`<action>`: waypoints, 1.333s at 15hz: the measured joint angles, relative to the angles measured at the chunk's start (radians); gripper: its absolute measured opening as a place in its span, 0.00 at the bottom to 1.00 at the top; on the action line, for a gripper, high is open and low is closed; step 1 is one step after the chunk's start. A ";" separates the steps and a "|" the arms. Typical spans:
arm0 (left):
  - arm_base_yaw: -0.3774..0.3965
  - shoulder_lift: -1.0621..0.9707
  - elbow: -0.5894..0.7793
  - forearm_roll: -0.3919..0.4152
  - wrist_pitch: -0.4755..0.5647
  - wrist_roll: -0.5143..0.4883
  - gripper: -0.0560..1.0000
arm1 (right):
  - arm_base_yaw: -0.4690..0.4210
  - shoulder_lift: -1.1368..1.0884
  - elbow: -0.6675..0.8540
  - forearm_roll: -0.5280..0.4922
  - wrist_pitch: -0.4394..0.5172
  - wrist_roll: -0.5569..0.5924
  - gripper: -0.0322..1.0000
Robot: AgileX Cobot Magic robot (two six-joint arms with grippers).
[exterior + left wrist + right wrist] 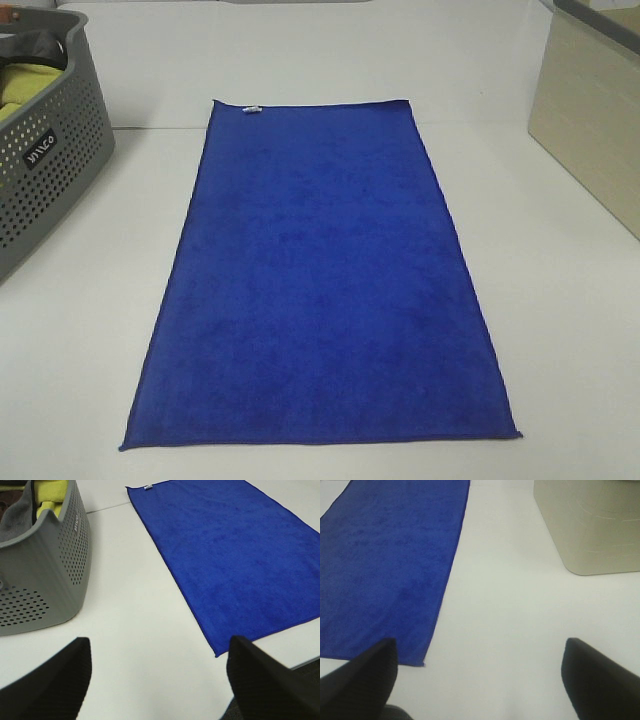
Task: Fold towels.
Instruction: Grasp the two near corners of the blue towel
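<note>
Exterior high: blue towel (pixel 320 290) flat, unfolded; L pincer (pixel 159 646), R pincer (pixel 479 647) spread.

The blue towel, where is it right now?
In the exterior high view the blue towel lies flat on the white table, between the grey basket on the left and the beige box on the right.

Grey basket (pixel 50 170) and beige bin (pixel 590 120) cropped by frame edges; white tag (pixel 252 109) on towel (pixel 320 290), print illegible.
</note>
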 joint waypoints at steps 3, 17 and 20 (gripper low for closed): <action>0.000 0.000 0.000 0.000 0.000 0.000 0.73 | 0.000 0.000 0.000 0.000 0.000 0.000 0.84; 0.000 0.000 0.000 0.000 0.000 0.000 0.73 | 0.000 0.000 0.000 0.000 0.000 0.000 0.84; 0.000 0.000 0.000 0.000 0.000 0.000 0.73 | 0.000 0.000 0.000 0.000 0.000 0.000 0.84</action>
